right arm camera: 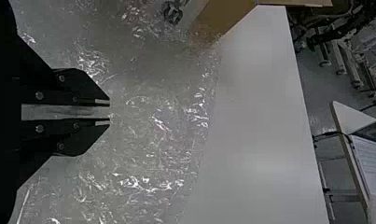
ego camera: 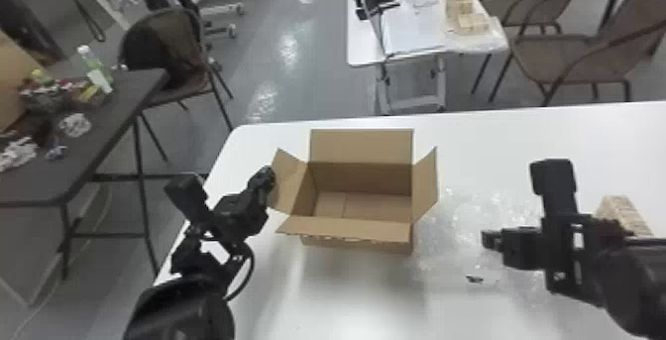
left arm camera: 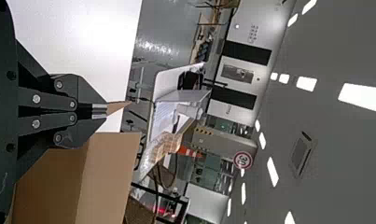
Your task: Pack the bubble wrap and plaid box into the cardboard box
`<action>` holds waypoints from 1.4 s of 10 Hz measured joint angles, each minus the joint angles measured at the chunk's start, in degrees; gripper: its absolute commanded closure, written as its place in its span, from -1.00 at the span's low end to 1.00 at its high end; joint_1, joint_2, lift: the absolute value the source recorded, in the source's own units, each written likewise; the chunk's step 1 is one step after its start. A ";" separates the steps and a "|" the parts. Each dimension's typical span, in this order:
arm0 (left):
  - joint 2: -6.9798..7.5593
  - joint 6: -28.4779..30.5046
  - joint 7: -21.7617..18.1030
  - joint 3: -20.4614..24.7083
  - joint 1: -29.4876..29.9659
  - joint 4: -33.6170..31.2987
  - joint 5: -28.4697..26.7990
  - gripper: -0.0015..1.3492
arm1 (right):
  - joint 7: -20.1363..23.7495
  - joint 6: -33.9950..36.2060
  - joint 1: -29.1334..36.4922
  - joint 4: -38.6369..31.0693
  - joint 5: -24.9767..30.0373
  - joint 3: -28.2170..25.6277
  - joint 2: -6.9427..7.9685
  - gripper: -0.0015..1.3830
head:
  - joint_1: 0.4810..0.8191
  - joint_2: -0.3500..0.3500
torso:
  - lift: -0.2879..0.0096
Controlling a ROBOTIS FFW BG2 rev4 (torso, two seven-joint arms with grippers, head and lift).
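Flap (ego camera: pixel 288 181) of the cardboard box (ego camera: pixel 361 246) is clenched by the left gripper (left arm camera: pixel 100 110), probably to steady it. Bubble wrap (ego camera: pixel 453 230) is spread beside it, beneath the right gripper (right arm camera: pixel 106 112), whose fingers are nearly shut. The cardboard box is set lengthwise left-to-right; the plaid box (ego camera: pixel 625 212), partly hidden, is angled toward near right.

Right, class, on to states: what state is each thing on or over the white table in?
Cardboard box: open, nothing seen inside.
Bubble wrap: spread out loosely, not packed.
Patterned block: partly hidden, not packed.
Left gripper: shut on a box flap.
Right gripper: nearly shut over the wrap.
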 measured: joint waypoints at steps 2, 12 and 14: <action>0.00 0.00 0.09 -0.04 0.06 0.00 0.07 0.79 | 1.78 1.57 0.72 -2.54 -0.91 -0.02 -0.77 0.77 | 0.27 0.83 | 0.34; 0.39 -0.54 1.48 -0.01 0.16 0.08 0.20 0.79 | 33.71 18.33 -0.33 -12.05 -3.35 -0.42 -7.15 0.77 | 0.27 1.00 | 0.34; 0.59 -0.49 1.81 -0.14 0.16 0.09 0.25 0.79 | 45.98 20.21 -1.75 -15.29 1.58 -1.52 -7.67 0.77 | 0.27 1.00 | 0.34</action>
